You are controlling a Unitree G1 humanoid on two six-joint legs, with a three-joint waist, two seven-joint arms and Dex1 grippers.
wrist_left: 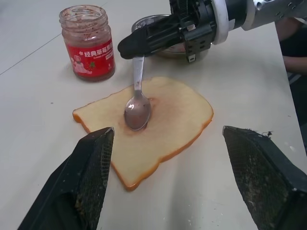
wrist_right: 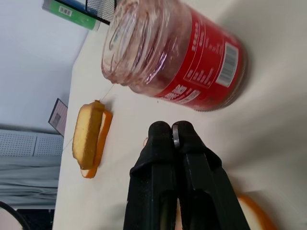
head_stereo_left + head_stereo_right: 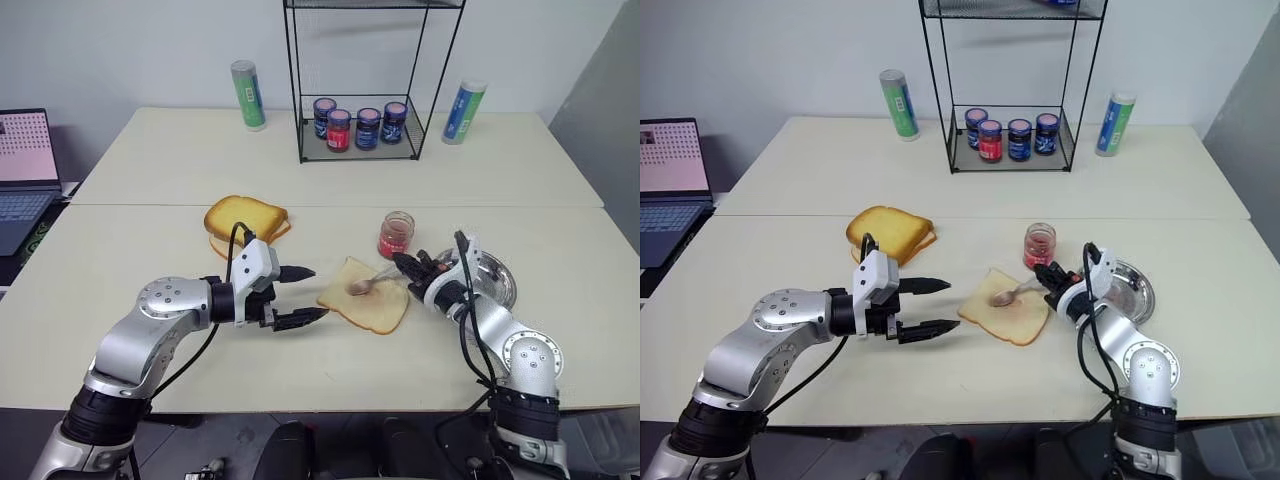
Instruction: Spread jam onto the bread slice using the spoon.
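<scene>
Jaws: the right gripper pinches the spoon, bowl on the bread slice; the left gripper gapes empty. The jam jar's red label reads 经典草莓果酱.

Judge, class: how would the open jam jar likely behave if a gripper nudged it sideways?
The jam jar looks squat and upright, so it would probably slide rather than tip. Being glass with no lid, it seems breakable and could spill if knocked over.

Spoon handle mostly hidden between right gripper fingers, laptop cut off at table's left edge, shelf jar labels too small to read
</scene>
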